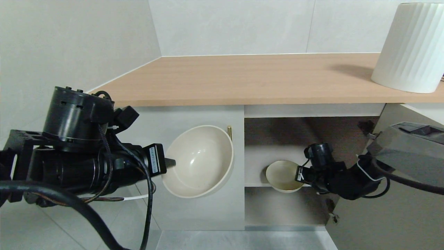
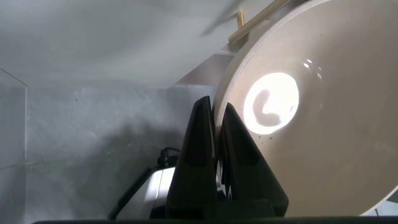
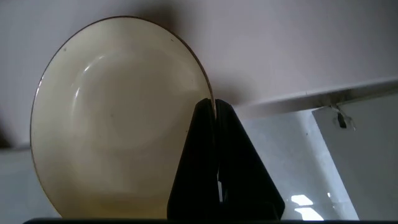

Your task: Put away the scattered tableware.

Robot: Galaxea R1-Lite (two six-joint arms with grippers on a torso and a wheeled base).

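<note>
**Two bowls in grip, none stored yet**

Small bowl was at the cabinet shelf edge, rim pinched by right gripper. Large bowl hung before closed door w/ rim pinched by left gripper. Prob. both remained to set down.

The large cream bowl is tipped on its side in front of the cabinet door, its rim pinched by the left tool. The smaller cream bowl sits almost upright at the front edge of the cabinet shelf, its rim pinched by the right tool.
</note>
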